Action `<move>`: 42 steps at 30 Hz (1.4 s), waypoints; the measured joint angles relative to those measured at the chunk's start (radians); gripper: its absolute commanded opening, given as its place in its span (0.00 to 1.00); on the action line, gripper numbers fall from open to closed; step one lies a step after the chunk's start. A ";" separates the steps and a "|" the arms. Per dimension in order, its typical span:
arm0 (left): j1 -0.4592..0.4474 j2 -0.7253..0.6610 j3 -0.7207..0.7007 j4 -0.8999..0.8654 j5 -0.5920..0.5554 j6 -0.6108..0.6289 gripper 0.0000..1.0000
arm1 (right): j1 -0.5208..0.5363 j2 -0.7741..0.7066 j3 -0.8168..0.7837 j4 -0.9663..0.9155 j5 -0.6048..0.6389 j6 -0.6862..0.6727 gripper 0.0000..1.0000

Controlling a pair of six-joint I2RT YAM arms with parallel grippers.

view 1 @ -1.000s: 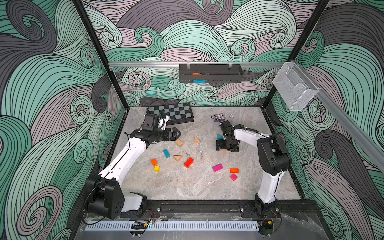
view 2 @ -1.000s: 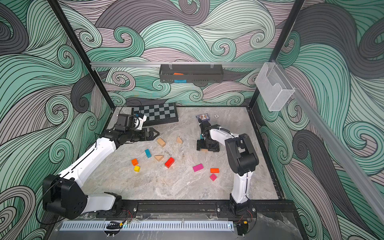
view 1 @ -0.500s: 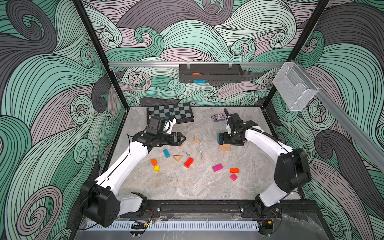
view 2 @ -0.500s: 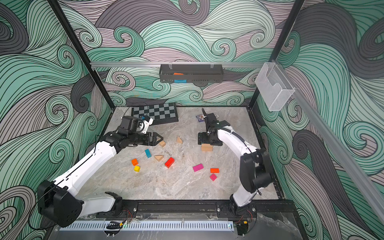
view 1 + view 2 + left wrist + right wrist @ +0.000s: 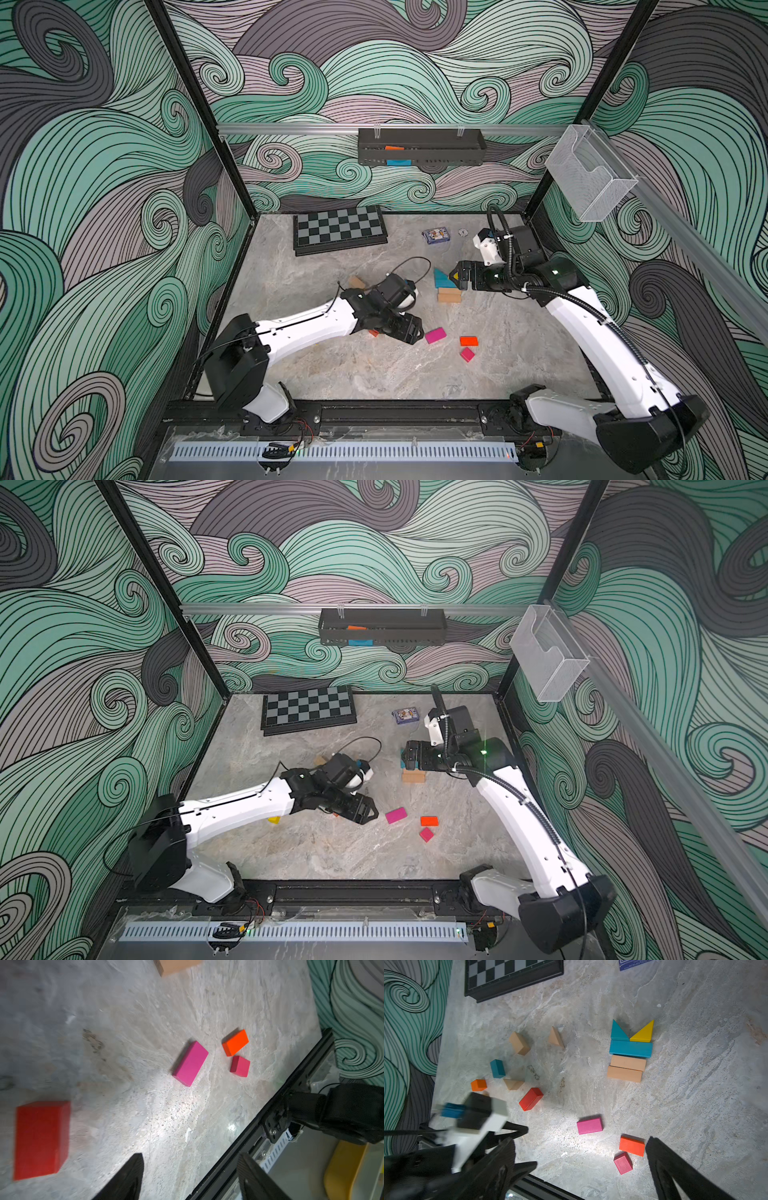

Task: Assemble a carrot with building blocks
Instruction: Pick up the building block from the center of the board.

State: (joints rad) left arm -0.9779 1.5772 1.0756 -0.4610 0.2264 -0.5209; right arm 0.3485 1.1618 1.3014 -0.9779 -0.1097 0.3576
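Notably, only the right wrist view shows the whole stack (image 5: 625, 1074): teal wedge (image 5: 617, 1033) and yellow wedge (image 5: 643, 1034) touching a teal bar (image 5: 630, 1049), two tan bars (image 5: 628, 1063) adjoining. In both top views the right gripper (image 5: 458, 278), spread and empty, hides part. The left gripper (image 5: 190, 1157), released, is beside the red block (image 5: 40, 1138).

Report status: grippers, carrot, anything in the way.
Left gripper open, empty, near pink block. Right gripper open, empty. Carrot partial, five pieces laid flat. No obstruction seen.
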 measured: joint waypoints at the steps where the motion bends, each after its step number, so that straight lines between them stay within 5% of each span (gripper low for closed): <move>1: -0.022 0.031 0.000 0.014 -0.012 0.006 0.73 | 0.001 -0.013 0.000 -0.006 -0.011 -0.001 0.99; 14: -0.049 0.276 0.124 0.093 -0.112 0.224 0.74 | 0.001 -0.095 0.003 -0.066 -0.071 -0.026 0.99; 31: -0.079 0.381 0.143 0.200 -0.186 0.490 0.68 | 0.001 -0.077 0.030 -0.068 -0.078 -0.039 0.99; 33: -0.086 0.385 0.142 0.223 -0.198 0.511 0.62 | 0.001 -0.077 0.030 -0.068 -0.080 -0.040 0.98; 37: -0.092 0.399 0.145 0.252 -0.210 0.550 0.33 | 0.001 -0.073 0.030 -0.068 -0.084 -0.041 0.99; 42: -0.092 0.428 0.179 0.258 -0.213 0.606 0.16 | 0.000 -0.068 0.030 -0.069 -0.084 -0.041 0.99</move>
State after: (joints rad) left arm -1.0702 2.0048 1.2545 -0.2031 0.0135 0.0853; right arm 0.3481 1.0939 1.3315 -1.0466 -0.1932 0.3168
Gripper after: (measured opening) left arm 0.266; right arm 0.986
